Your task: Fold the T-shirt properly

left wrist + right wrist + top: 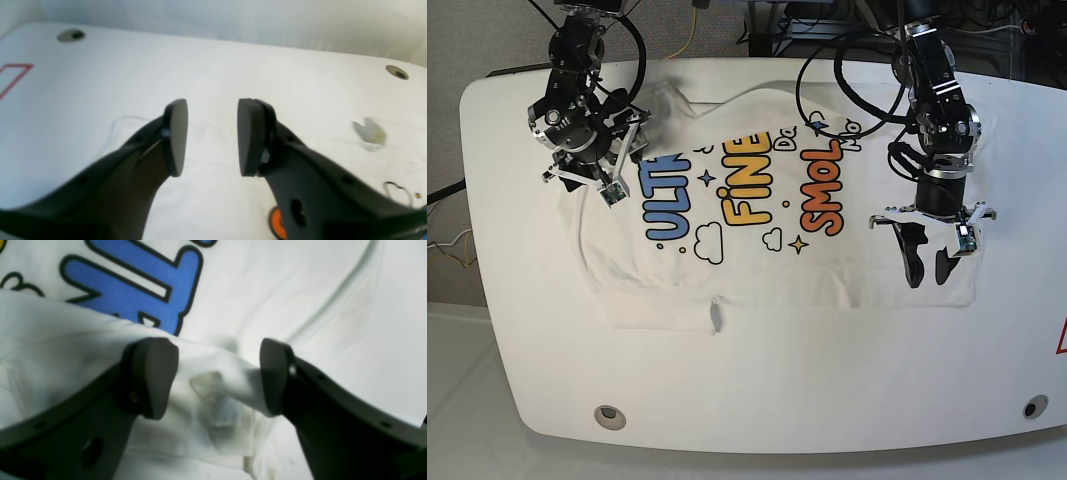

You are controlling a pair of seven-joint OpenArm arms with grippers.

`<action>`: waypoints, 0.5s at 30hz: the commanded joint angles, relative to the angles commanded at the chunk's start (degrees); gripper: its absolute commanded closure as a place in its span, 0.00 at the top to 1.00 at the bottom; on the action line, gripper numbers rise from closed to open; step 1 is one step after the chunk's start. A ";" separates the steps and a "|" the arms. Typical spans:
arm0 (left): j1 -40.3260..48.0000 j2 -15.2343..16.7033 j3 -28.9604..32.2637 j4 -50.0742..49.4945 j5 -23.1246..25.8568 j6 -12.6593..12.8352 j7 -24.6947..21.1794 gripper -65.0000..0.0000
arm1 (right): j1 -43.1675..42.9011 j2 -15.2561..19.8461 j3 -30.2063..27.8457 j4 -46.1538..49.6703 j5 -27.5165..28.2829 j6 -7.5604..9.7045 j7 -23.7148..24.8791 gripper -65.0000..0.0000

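Although rumpled, T-shirt [213, 356] between right jaws.

The left hand [212, 138] hangs open, fingers apart; right hand [217, 378] open.

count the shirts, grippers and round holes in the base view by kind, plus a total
T-shirt: 1
Grippers: 2 (left gripper, right gripper)
Round holes: 2 (one, another)
Total: 5
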 joint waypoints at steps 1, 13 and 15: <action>0.26 0.00 0.00 0.00 -0.70 0.00 0.70 0.34 | -0.26 0.00 0.00 0.00 0.00 0.00 0.00 0.61; 2.55 0.00 -0.26 0.00 -11.87 0.18 10.29 0.34 | -1.32 0.00 0.00 0.00 0.00 0.00 0.18 0.61; 2.55 0.00 -0.70 0.00 -13.10 0.18 11.78 0.34 | -1.32 0.00 0.00 0.00 0.00 0.00 0.18 0.61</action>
